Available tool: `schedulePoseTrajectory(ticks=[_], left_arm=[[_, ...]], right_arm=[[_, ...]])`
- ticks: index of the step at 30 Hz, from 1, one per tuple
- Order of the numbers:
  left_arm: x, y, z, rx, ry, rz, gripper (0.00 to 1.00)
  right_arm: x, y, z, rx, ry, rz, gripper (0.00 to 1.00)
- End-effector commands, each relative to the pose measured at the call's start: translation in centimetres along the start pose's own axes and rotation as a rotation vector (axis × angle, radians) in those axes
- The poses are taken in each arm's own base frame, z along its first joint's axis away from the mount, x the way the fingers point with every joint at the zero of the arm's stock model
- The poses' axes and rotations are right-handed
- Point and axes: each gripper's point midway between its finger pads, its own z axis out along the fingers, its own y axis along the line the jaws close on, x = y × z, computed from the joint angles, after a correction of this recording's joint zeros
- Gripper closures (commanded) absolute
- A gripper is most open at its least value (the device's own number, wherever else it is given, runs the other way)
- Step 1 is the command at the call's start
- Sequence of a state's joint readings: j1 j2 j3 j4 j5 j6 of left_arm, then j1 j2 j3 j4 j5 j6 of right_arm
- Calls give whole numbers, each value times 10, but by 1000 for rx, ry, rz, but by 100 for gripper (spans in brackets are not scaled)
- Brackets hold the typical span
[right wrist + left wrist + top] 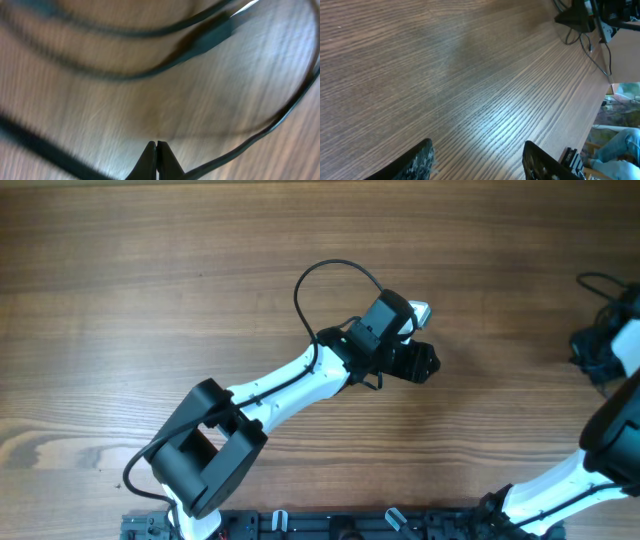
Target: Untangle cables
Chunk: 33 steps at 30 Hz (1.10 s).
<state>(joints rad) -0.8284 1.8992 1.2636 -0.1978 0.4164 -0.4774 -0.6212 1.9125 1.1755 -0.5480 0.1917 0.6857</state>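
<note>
The cables are thin black cords lying at the far right edge of the table, mostly hidden under my right arm. In the right wrist view they show as blurred black loops around the fingers, one with a plug end. My right gripper is shut, its tips pressed together with nothing visible between them, and one cord runs just to its right. In the overhead view it sits over the cables. My left gripper is at the table's middle, open and empty, far from the cables.
The wooden table fills the view. The left arm's own thicker black wire arcs above its wrist. The table's right edge lies close to the cables. The arm bases stand along the front edge.
</note>
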Motion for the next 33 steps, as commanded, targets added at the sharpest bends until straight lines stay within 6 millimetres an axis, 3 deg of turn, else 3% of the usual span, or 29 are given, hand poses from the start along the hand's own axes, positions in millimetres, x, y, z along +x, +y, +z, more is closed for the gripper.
schedulePoseTrajectory(ticks=[1,5,11,14,17,20,22,23,24,26,29,31,33], left_arm=[[3,-11,3,22,12,10,42],[10,-18,6,30,26,23,41],[15,-23,8,34,36,36,41],[11,-16,8,-1,18,33,40],[7,0,5,-56,8,13,39],[1,15,0,-83,1,-17,39],[-4,30,-7,-108,0,-50,39],[-6,40,-11,-124,1,-72,40],[-8,46,-14,-135,1,-87,40],[-12,62,-22,-161,-1,-123,40],[-18,90,-39,-232,-15,-153,40],[-26,123,-66,-358,-56,-204,41],[-32,143,-94,-437,-90,-234,41]], right_arm=[[-15,-20,12,-20,18,136,96],[-35,-29,16,-106,27,223,96],[-64,-16,9,-372,55,311,96],[-60,-11,5,-430,100,319,96],[-38,-4,0,-446,212,357,96],[-27,7,-10,-474,251,334,96],[-19,14,-23,-477,265,307,81],[-16,18,-31,-480,268,292,59],[-13,22,-38,-484,269,278,44],[-6,33,-56,-505,259,221,36],[8,49,-84,-534,250,139,36],[20,63,-105,-554,226,53,36],[37,77,-125,-566,197,-68,35]])
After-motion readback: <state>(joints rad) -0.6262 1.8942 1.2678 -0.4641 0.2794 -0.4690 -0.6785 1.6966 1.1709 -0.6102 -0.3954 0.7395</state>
